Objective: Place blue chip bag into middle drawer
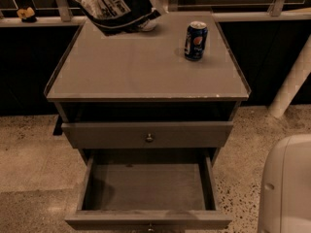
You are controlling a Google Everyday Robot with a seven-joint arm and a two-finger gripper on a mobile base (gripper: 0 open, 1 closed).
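Nearest, at the bottom centre of the frame, the middle drawer [146, 186] stands open. It is a wide, shallow grey box with a flat matte floor and nothing inside. One small round knob [149, 226] sits on its front, cut by the bottom edge of the frame. At the lower right is a smooth, pale, rounded casing [286, 188]. The floor [29, 154] around the cabinet is speckled, tan stone-like flooring.

Just above the open drawer is a closed drawer front [107, 135], a plain grey slab with a second knob [149, 138] at its centre. That makes two knobbed drawers and two knobs. A dark open gap lies between this front and the cabinet top [146, 72], a flat grey square with a thin raised lip.

One soda can [195, 41], a blue shiny cylinder, stands upright towards the back right of the top. One blue chip bag [112, 6], crinkled dark foil with white lettering, is at the upper left of the frame over the top's back left corner, well apart from the can. It cannot be told whether it rests on the surface.

The gripper [149, 1] is at the top edge, right against the bag's right side and mostly out of frame. It is closed.

Farthest back is a pale railing [262, 16] with three visible posts. A white pipe [291, 84] slants at the right.
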